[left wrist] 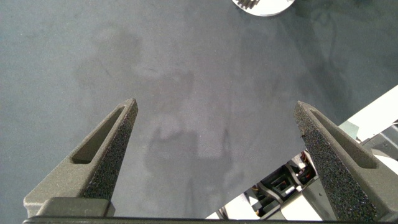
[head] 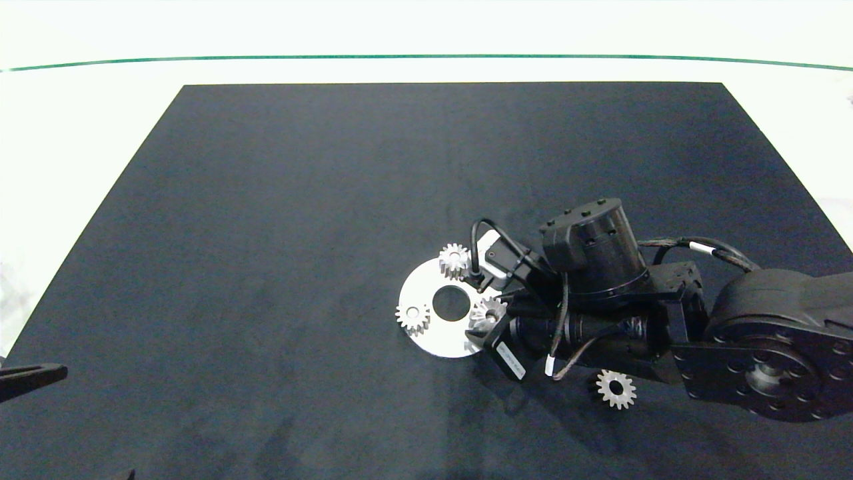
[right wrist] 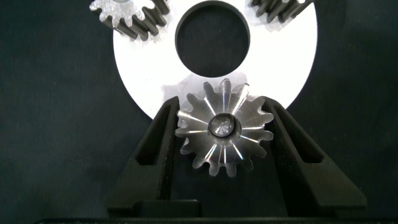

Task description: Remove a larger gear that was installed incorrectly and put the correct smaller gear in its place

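The larger gear (right wrist: 224,127), thick-bodied with a pale top face, sits at the rim of a round white plate (right wrist: 149,68) with a centre hole. My right gripper (right wrist: 221,109) is shut on it, one finger pressed against its teeth on each side. In the head view this gear (head: 488,311) is at the plate's (head: 420,287) right edge, under my right gripper (head: 486,316). The smaller gear (head: 616,389), flat with a wide bore, lies loose on the mat in front of the right arm. My left gripper (left wrist: 217,162) hangs open over bare mat at the near left.
Two more gears (head: 454,260) (head: 413,318) stand on the plate, at its far side and its left side. The dark mat (head: 266,233) covers the table, with white table around it. The right arm's wrist and cables (head: 586,267) lie just right of the plate.
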You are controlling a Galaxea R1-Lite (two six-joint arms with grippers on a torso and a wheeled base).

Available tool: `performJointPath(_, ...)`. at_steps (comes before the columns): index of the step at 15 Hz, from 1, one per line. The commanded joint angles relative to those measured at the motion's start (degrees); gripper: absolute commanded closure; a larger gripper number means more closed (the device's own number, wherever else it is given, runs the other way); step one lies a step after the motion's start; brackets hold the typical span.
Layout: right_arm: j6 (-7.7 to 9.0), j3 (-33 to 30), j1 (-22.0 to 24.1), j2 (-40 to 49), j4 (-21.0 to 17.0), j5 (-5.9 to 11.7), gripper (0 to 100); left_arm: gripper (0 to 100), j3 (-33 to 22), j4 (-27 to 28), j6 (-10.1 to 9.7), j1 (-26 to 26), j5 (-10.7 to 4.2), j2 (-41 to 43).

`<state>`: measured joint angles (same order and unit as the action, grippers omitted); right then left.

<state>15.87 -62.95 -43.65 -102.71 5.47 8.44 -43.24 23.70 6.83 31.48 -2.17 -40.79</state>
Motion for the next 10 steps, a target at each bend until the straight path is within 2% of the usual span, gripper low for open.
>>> performJointPath(1, 0.21, -0.07, -0.03, 1.54, -0.11, 0.09, 75, 0, 0.0, 0.12, 0.03, -0.1, -0.12, -0.08)
performJointPath(8, 0.21, 0.02, 0.32, 5.41, -0.99, 0.18, 75, 0, 0.09, 0.21, 0.03, -0.19, -0.2, 0.1)
performJointPath(9, 0.12, 0.02, 0.94, 6.03, -1.25, 0.62, 75, 0, 0.17, 0.21, 0.03, -0.27, -0.2, 0.1)
performJointPath(10, 0.12, 0.11, 2.17, 6.55, -1.25, 1.85, 75, 0, 0.44, 0.21, -0.06, -0.27, -0.29, 0.1)
